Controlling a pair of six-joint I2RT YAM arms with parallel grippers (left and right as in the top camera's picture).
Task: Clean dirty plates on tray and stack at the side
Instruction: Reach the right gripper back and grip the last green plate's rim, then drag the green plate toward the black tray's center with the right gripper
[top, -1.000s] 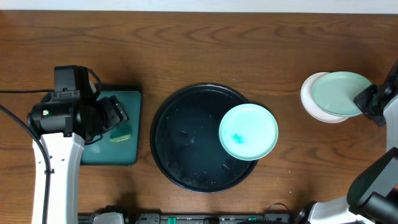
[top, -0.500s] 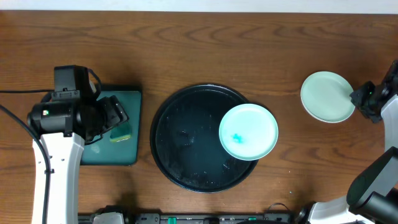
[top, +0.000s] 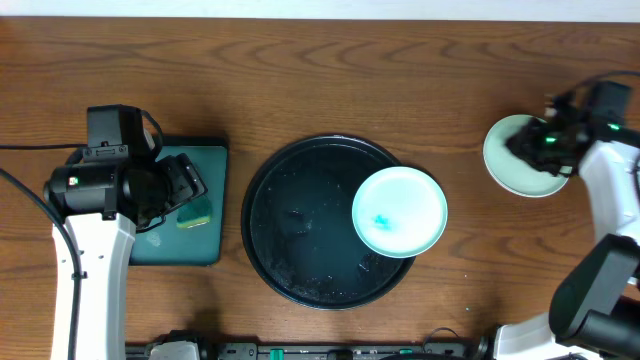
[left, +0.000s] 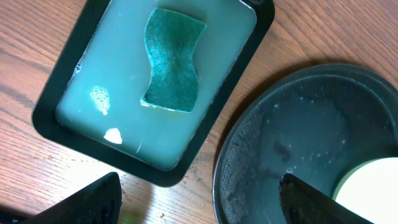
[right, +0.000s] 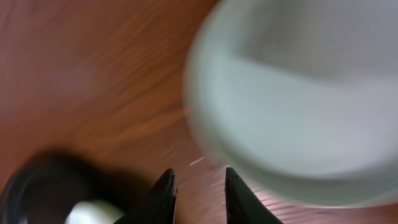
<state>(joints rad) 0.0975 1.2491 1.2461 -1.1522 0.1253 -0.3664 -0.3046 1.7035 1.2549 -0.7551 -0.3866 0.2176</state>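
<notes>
The right gripper has swung over the stacked plates at the right, slightly parted, empty; the left gripper hangs wide open.

No text, label, brand mark or number can be read in any view — nothing legible stands on any surface. The right wrist view is motion-blurred, so any marking on the mint green plate just ahead of the right gripper cannot be made out.
</notes>
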